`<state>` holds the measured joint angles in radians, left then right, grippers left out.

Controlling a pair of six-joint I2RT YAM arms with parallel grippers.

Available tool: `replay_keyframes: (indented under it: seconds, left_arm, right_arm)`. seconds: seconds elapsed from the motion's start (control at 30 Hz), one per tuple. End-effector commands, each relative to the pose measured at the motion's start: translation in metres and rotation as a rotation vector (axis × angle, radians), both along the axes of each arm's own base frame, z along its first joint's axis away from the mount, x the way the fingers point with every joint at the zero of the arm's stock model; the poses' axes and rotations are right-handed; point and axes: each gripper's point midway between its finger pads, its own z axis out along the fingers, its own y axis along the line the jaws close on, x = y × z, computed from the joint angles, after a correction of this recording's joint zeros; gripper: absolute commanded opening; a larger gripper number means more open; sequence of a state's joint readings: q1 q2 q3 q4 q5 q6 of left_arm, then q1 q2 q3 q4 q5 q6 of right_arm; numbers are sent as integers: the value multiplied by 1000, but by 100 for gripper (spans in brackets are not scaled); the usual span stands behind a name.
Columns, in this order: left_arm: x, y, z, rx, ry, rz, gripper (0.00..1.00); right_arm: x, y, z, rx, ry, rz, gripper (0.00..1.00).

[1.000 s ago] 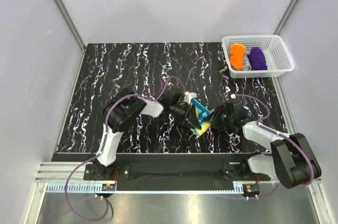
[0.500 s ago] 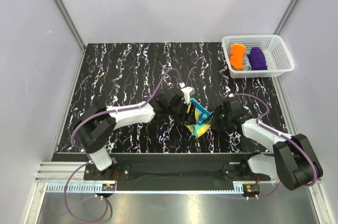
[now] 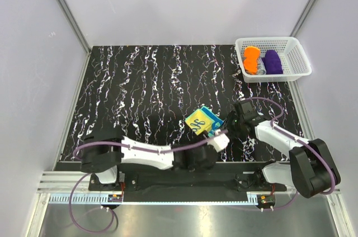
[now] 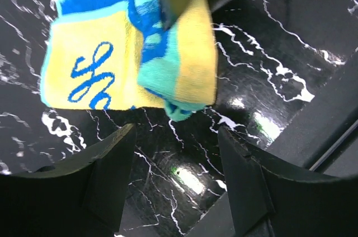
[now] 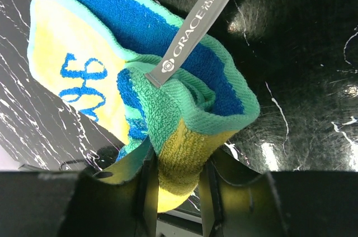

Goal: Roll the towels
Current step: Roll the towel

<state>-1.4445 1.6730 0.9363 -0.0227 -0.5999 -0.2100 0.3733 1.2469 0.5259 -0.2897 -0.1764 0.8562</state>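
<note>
The teal-green, blue and yellow towel (image 3: 200, 121) lies near the middle front of the table, its yellow printed face up and its right edge folded over. My right gripper (image 3: 225, 125) is shut on that folded edge; the wrist view shows the towel (image 5: 168, 80) pinched between its fingers (image 5: 176, 176). My left gripper (image 3: 208, 146) is open and empty just in front of the towel (image 4: 106, 64), with bare table between its fingers (image 4: 173, 156). The orange towel (image 3: 251, 60) lies rolled in the white basket (image 3: 268, 40).
The basket stands at the far right corner and also holds a purple cloth (image 3: 272, 62). The left arm lies stretched along the table's near edge (image 3: 140, 156). A grey label (image 5: 196, 30) sticks out of the towel's fold.
My left gripper has let go of the towel and drawn back toward the near edge. The towel now lies flatter with its yellow face showing. The right gripper keeps its hold.
</note>
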Motion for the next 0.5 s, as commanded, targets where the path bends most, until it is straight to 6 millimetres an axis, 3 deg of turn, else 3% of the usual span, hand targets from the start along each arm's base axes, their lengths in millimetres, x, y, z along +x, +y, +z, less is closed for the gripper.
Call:
replay_keyframes:
  seconds: [0.0,0.3,0.33,0.47]
  left_arm:
    - [7,-19,38,-58,-208,50,66]
    - [-13,-59,9,-65,-154,-102,76]
    - [-11,-65,10,-67,-154,-97,76]
    - [7,-63,-17,-16,-112,-60,72]
  right_arm:
    - [-7,-4,-6,-51,42,29,24]
    - [-10,-2,1,-44,39,49,24]
    - [-11,-2,0,-45,42,49,24]
    - [-14,1,4,-25,38,60,24]
